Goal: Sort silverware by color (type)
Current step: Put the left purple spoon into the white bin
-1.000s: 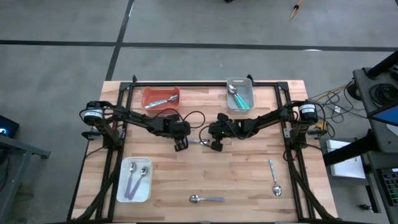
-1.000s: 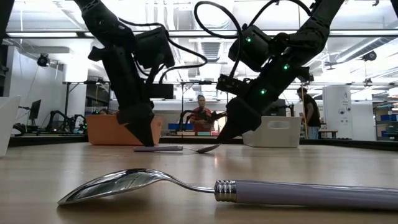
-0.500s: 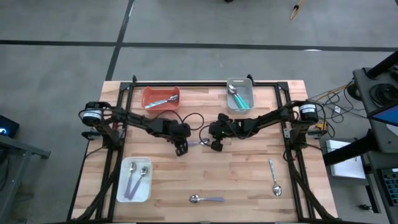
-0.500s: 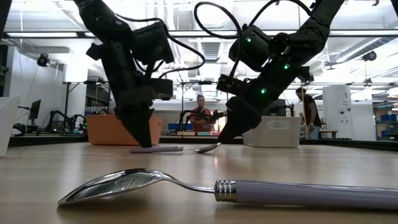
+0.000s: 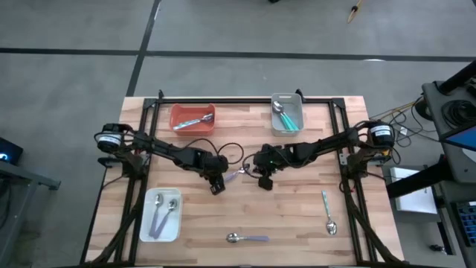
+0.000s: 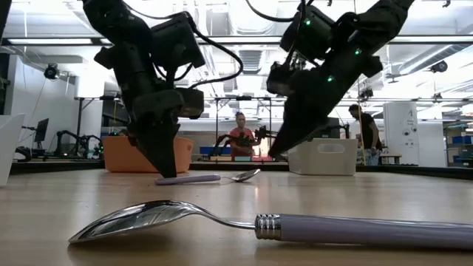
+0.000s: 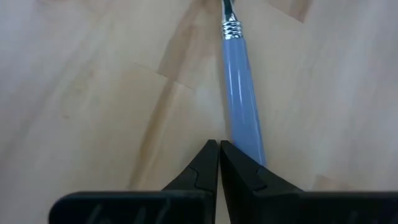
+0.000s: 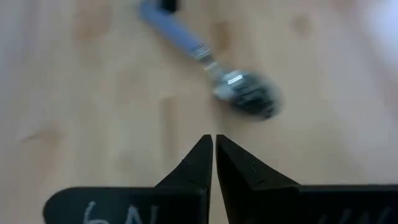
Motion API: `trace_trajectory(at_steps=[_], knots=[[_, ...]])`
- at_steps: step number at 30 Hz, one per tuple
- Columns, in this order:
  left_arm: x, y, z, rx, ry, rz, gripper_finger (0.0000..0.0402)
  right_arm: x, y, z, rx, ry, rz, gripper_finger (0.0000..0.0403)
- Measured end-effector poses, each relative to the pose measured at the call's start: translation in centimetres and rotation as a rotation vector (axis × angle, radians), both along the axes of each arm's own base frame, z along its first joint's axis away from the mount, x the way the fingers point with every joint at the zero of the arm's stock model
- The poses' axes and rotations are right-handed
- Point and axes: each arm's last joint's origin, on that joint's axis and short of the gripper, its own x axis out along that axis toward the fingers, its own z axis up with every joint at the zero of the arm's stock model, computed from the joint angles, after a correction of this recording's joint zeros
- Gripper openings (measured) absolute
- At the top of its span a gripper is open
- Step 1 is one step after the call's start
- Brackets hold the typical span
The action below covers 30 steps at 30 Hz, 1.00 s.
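Observation:
A spoon with a lavender-blue handle [image 5: 236,173] lies flat on the table's middle between my two grippers. My left gripper [image 5: 216,187] is shut and points steeply down, with its tip on the table at the end of the handle [image 6: 168,174]. My right gripper [image 5: 262,179] is shut and hangs above the table [image 6: 273,154], short of the spoon's bowl [image 8: 245,98] and touching nothing. Other silverware lies loose: a lavender spoon [image 5: 248,238] near the front edge and a pale one [image 5: 328,212] at the right. My left gripper comes from above at a slant, its fingers shut and holding nothing. The outer side of one finger [image 7: 245,171] lies against the spoon's handle near its free end [image 7: 249,140]. The spoon rests flat on the table.
An orange tray [image 5: 182,113] with a spoon stands at the far left. A grey tray [image 5: 274,123] with teal-handled spoons stands at the far middle. A white tray [image 5: 146,223] with lavender spoons is at the near left. A person sits in the room beyond the table.
My left gripper has moved toward the table's near edge and rolled, staying shut beside the handle's end. The spoon has turned a little on the table, its handle end going nearer. My right gripper has risen clear of the table and away from the spoon's bowl.

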Motion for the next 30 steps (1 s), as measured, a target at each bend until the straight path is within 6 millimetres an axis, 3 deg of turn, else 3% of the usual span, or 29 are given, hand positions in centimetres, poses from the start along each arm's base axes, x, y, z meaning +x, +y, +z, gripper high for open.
trace_trajectory(at_steps=[4, 10, 17, 24, 30], knots=[[0.2, -0.6, 0.0, -0.007, -0.025, 0.009, 0.0000, -0.1, 1.4, -0.4, 0.111, 0.029, 0.077, 0.0013], [0.4, -1.1, 0.1, -0.023, -0.055, 0.020, 0.0000, 0.3, 2.9, -2.7, 0.067, 0.074, 0.096, 0.0013], [0.4, -1.7, 0.1, -0.037, -0.061, 0.027, 0.0000, 0.9, 1.5, -3.2, -0.112, 0.032, -0.056, 0.0013], [0.5, -1.7, 0.3, 0.009, -0.065, 0.029, 0.0000, 1.7, 0.1, -2.4, -0.176, -0.074, -0.053, 0.0013], [1.7, -1.7, 1.7, 0.063, -0.105, 0.013, 0.0000, 0.9, -0.2, -0.7, -0.200, -0.060, -0.038, 0.0013]])
